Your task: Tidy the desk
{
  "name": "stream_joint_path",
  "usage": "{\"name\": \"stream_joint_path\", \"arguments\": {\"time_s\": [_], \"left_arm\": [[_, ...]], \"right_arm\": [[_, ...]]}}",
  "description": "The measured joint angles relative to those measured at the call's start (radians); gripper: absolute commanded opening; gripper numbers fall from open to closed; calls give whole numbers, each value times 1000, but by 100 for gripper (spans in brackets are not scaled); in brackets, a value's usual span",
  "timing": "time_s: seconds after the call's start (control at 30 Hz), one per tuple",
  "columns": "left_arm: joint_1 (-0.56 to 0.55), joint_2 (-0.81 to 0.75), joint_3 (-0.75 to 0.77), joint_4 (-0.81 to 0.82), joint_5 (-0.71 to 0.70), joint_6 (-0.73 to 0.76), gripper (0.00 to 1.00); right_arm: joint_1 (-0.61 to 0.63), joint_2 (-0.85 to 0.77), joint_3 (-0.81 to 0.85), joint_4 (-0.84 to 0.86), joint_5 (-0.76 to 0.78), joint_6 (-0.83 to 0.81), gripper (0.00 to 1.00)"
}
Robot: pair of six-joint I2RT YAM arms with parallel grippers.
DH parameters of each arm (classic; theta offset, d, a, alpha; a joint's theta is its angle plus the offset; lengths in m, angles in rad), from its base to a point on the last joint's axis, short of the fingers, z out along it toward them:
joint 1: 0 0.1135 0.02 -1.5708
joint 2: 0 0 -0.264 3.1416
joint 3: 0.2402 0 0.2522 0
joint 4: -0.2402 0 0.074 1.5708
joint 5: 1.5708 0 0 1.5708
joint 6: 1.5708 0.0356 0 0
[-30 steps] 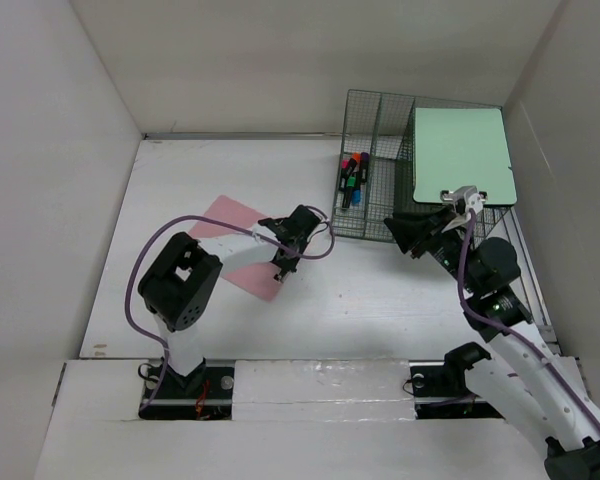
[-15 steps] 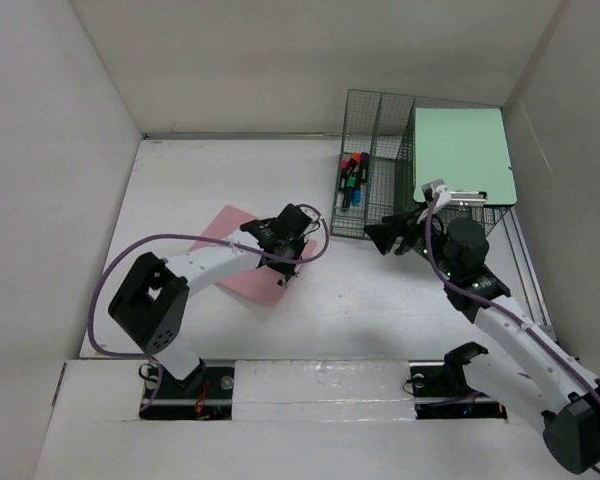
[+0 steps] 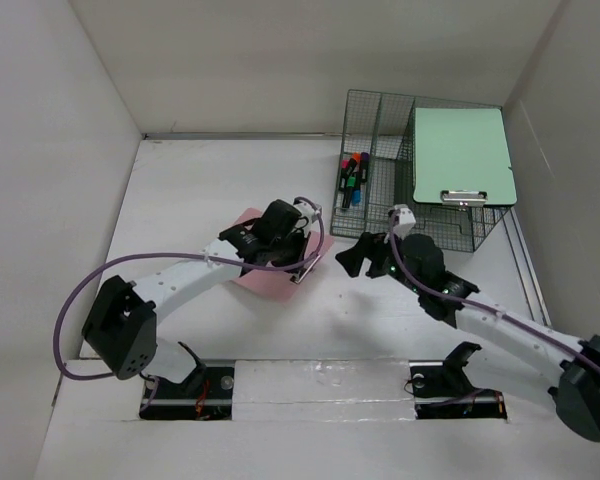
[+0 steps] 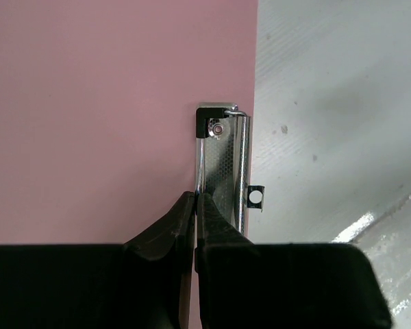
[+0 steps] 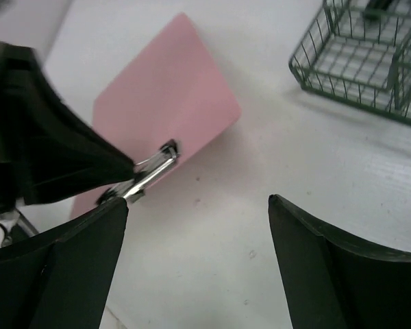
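My left fingers (image 4: 188, 214) are pressed together on the metal clip (image 4: 222, 171) of a pink clipboard (image 4: 89, 103), pinching it at the edge where the clip meets the board. The clip runs along the board's right edge in my left wrist view, just beside the bare white surface. That end of the board is raised off the table.

My right fingers (image 3: 360, 255) are spread wide with nothing between them. They hover just to the right of the clip, pointing toward it, and are not touching it.

The table (image 3: 200, 190) spreads white and plain beneath both my arms and reaches the upright walls on the left, far and right sides. The pink clipboard is on it a little left of the middle.

At the table's far right corner stands a green wire-mesh organizer (image 3: 380, 130). A green clipboard (image 3: 460, 150) lies across the top of its right part. Coloured markers (image 3: 352, 175) lie in a left compartment, well apart from both sets of fingers.
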Motion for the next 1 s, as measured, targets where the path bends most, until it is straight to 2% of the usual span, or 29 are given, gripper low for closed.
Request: {"name": "stream_joint_path", "arguments": {"time_s": [0.17,0.43,0.67,0.77,0.8,0.83,0.87,0.9,0.93,1.0], "left_arm": [[0,-37,-46,24,65,0,0],[0,-60,-55,37,146,14,0],[0,-60,-55,36,187,36,0],[0,-60,-55,29,185,45,0],[0,-60,-55,29,185,47,0],[0,-60,-55,30,186,48,0],[0,-60,-55,30,185,50,0],[0,-60,-55,31,186,51,0],[0,-60,-55,31,186,52,0],[0,-64,-55,34,187,53,0]], "right_arm": [[11,188,0,32,-2,58,90],[19,333,2,196,-70,132,91],[25,494,5,373,-161,205,83],[39,522,13,409,-179,226,72],[43,523,14,421,-182,230,64],[48,523,14,433,-182,236,45],[50,522,14,452,-181,251,34],[56,518,14,451,-181,250,34],[56,514,14,452,-174,254,17],[62,512,14,457,-170,252,7]]}}
